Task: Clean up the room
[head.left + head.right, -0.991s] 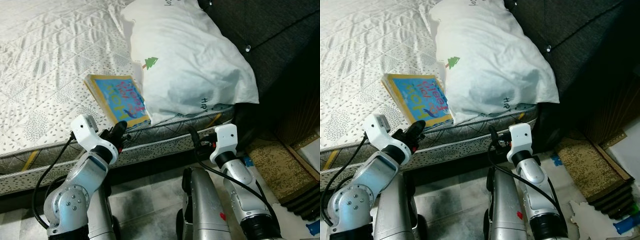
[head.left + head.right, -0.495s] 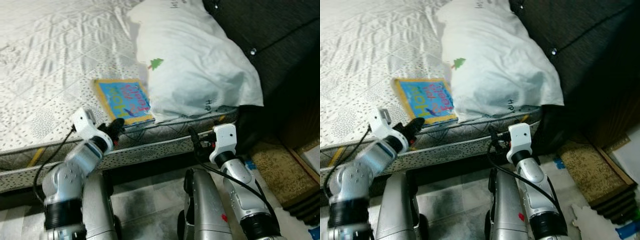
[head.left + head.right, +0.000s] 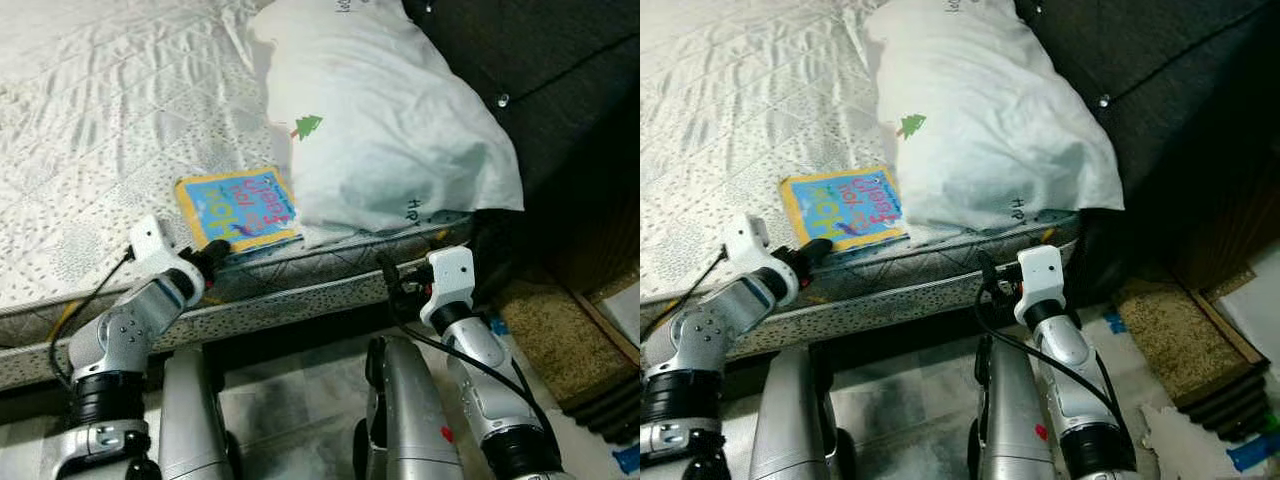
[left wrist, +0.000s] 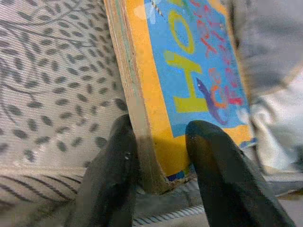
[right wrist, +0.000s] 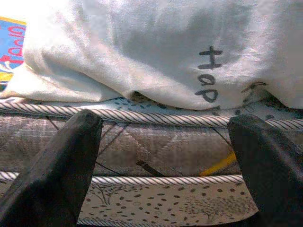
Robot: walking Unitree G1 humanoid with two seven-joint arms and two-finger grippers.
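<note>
A blue and yellow picture book (image 3: 238, 206) lies flat on the white quilted bed (image 3: 90, 130), close to the front edge and beside a big white pillow (image 3: 390, 120). My left gripper (image 3: 214, 256) is at the book's near corner. In the left wrist view its two black fingers (image 4: 113, 170) sit on either side of that corner of the book (image 4: 189, 80), shut on it. My right gripper (image 3: 393, 288) hangs lower, in front of the mattress side below the pillow. Its fingers (image 5: 61, 165) are spread wide with nothing between them.
A dark padded headboard (image 3: 560, 70) rises behind the pillow. On the floor to the right are a brown woven mat (image 3: 548, 330) and a small blue object (image 3: 627, 457). The mattress side (image 5: 156, 142) has corded seams. Grey tiled floor lies below my arms.
The left gripper has reached forward onto the book's corner. The book has turned a little, still against the pillow's edge. The right arm has stayed put.
</note>
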